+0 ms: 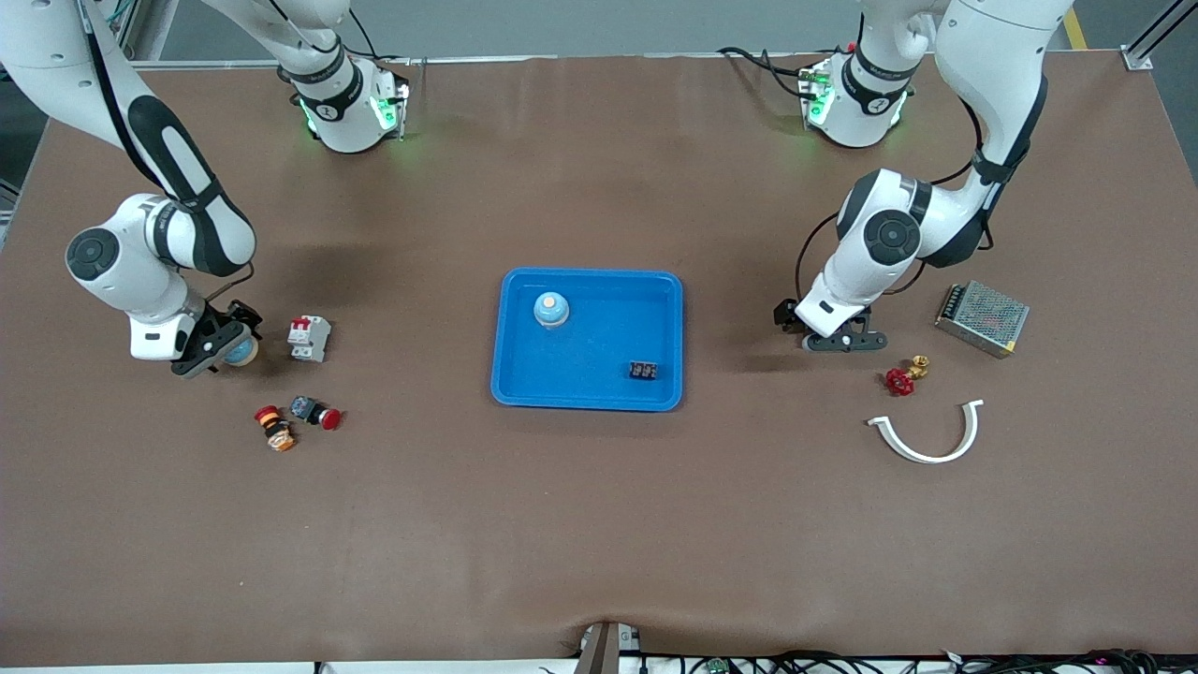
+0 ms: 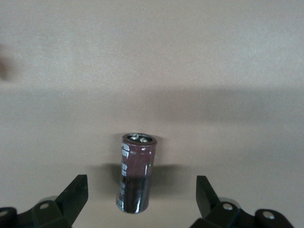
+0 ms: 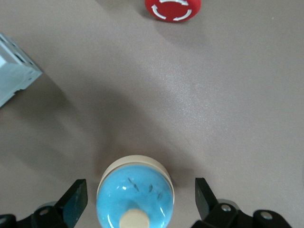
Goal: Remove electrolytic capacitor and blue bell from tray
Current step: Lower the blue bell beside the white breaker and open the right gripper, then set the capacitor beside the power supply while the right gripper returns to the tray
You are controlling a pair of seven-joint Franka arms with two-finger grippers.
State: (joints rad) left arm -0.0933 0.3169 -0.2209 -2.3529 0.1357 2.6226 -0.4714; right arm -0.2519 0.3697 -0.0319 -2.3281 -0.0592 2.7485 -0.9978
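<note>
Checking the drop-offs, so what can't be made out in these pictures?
Electrolytic capacitor: hidden in the front view under the left gripper.
Blue bell at the right gripper: cut by the right wrist view's edge.
Black part in the tray: too small in the front view.

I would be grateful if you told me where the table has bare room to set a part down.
The widest bare stretch runs along the table edge nearest the front camera, below the tray. Bare cloth also lies between the tray and the circuit breaker, and between the tray and the left gripper. It is crowded around the push buttons, and around the red valve, white clamp and power supply.
</note>
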